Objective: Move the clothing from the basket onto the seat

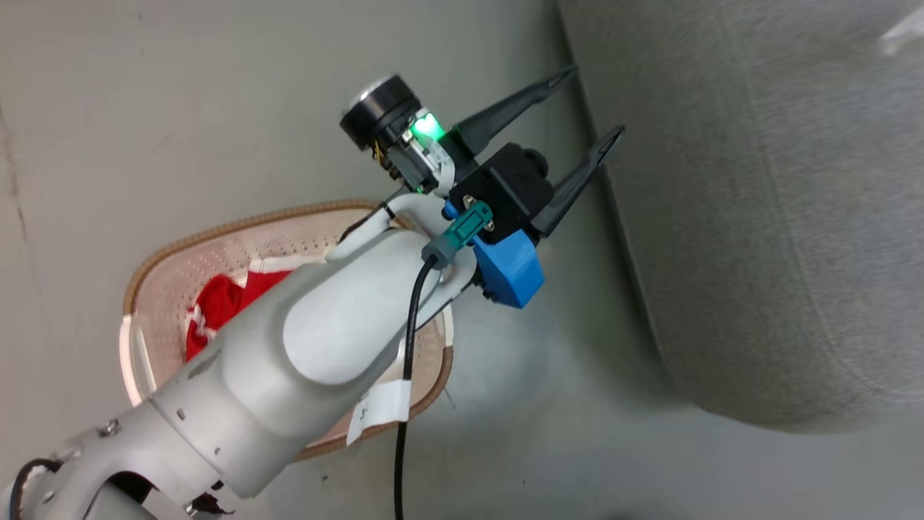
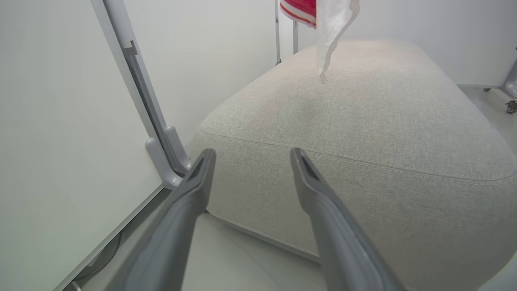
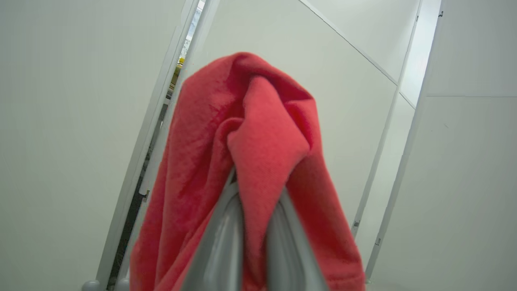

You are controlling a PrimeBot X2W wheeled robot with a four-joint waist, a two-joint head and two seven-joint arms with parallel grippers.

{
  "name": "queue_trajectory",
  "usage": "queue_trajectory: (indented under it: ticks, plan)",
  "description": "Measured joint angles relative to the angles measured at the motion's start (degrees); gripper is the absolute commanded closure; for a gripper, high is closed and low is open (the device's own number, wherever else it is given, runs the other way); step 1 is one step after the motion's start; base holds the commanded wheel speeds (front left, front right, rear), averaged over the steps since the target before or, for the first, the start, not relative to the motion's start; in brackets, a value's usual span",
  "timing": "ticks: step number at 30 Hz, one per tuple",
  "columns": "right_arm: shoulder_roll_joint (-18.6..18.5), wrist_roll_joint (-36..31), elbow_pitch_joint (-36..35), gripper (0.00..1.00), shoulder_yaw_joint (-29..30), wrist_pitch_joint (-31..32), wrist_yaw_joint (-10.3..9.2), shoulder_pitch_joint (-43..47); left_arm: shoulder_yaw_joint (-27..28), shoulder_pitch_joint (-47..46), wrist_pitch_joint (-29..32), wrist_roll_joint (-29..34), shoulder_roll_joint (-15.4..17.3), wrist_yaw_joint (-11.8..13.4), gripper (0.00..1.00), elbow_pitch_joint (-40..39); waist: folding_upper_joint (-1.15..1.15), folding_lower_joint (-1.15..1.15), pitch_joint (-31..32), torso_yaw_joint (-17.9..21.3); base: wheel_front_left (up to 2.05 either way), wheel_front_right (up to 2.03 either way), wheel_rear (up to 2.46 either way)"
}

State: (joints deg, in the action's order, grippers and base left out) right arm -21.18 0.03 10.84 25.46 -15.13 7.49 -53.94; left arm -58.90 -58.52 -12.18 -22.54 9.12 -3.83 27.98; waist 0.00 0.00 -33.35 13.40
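**Red garment in basket, second garment gripped over seat**

At the left, the red garment was seen inside the basket. The left gripper was held spread wide and empty just beside the seat's edge. The second garment was clamped between the closed fingers of the right gripper and hung above the seat.

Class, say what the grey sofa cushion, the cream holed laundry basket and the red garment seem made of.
Grey sofa cushion: woven upholstery cloth, matt; coarse weave, stitched seam. Cream basket: probably plastic; rows of small holes, brown woven-look rim. Red garment: soft fleecy fabric; fuzzy nap, limp folds.
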Motion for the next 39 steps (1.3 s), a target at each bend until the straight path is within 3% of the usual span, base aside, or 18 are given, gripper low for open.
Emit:
queue_trajectory:
  ticks: [4, 9, 22, 23, 24, 25, 39]
  plan:
    - [-4.28, -1.26, 6.30, 1.00, 3.16, 0.01, 0.00, -1.13, -0.36, -1.66, 0.16, 0.64, 0.08, 0.05, 0.00, -0.63, 0.00, 0.00, -3.76, -1.47, 0.00, 0.00, 0.00]
    - [-5.79, -2.74, 14.77, 1.00, 5.33, 0.01, 0.00, -0.64, -0.80, -2.33, 0.27, 0.98, 0.26, 0.27, 0.00, -1.20, 0.00, 0.01, -7.07, -2.87, 0.00, 0.00, 0.00]
    - [1.57, -3.31, 25.85, 1.00, 7.72, 0.01, 0.00, 6.25, -1.54, -3.07, 0.66, 1.03, 0.93, 0.33, 0.00, -1.49, 0.00, 0.00, -10.07, -2.77, 0.00, 0.00, 0.00]
    - [2.10, -3.15, 25.70, 0.97, 7.78, 0.01, 0.00, 6.54, -1.57, -3.12, 0.68, 1.02, 0.99, 0.33, 0.00, -1.49, 0.00, 0.00, -10.07, -2.76, 0.00, 0.00, 0.00]
    - [2.59, -2.91, 25.27, 0.55, 7.76, 0.01, 0.00, 6.71, -1.59, -3.19, 0.73, 1.01, 1.08, 0.34, 0.00, -1.48, 0.00, 0.00, -10.03, -2.72, 0.00, 0.00, 0.00]
    - [2.99, -2.77, 24.66, 0.00, 7.61, 0.01, 0.00, 7.04, -1.58, -3.22, 0.73, 0.97, 1.16, 0.34, 0.00, -1.45, 0.00, 0.00, -9.92, -2.67, 0.00, 0.00, 0.00]
    - [6.98, -5.70, 9.77, 0.00, 10.05, 0.01, 0.00, 20.79, 0.22, 1.68, -2.29, -1.92, 0.10, 2.04, 0.00, 0.47, 0.00, -0.01, -0.55, -2.02, 0.00, 0.00, 0.00]
